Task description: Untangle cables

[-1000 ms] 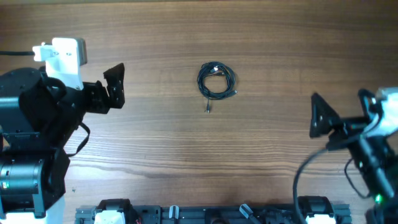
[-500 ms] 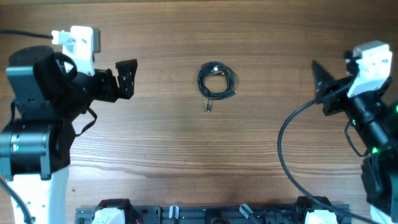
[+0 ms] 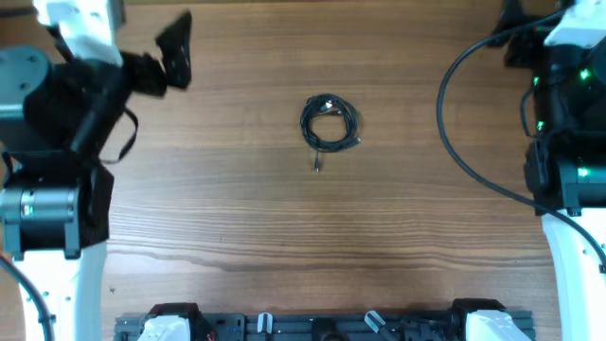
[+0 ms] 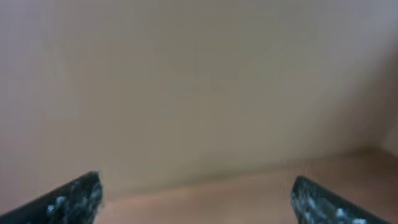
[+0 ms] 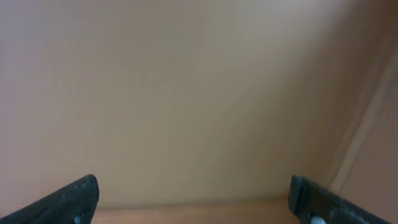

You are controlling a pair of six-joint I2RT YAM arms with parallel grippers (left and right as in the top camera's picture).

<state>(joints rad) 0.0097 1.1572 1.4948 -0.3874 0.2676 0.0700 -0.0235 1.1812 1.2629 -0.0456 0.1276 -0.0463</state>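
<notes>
While left fingers [image 4: 68,200] and right fingers [image 5: 69,198] stand spread, empty, cables [image 3: 329,123] coiled round, loose tail pointing toward the robot.

cables [image 3: 329,123] | thin, black | coiled in one small bundle | one plug end trailing | lying mid-table

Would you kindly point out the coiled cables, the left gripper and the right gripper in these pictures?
cables [image 3: 331,144], overhead view, lower arc of the coil.
left gripper [image 3: 180,49], overhead view, midway between its fingertips.
right gripper [image 5: 194,202], right wrist view, midway between its fingertips.
</notes>
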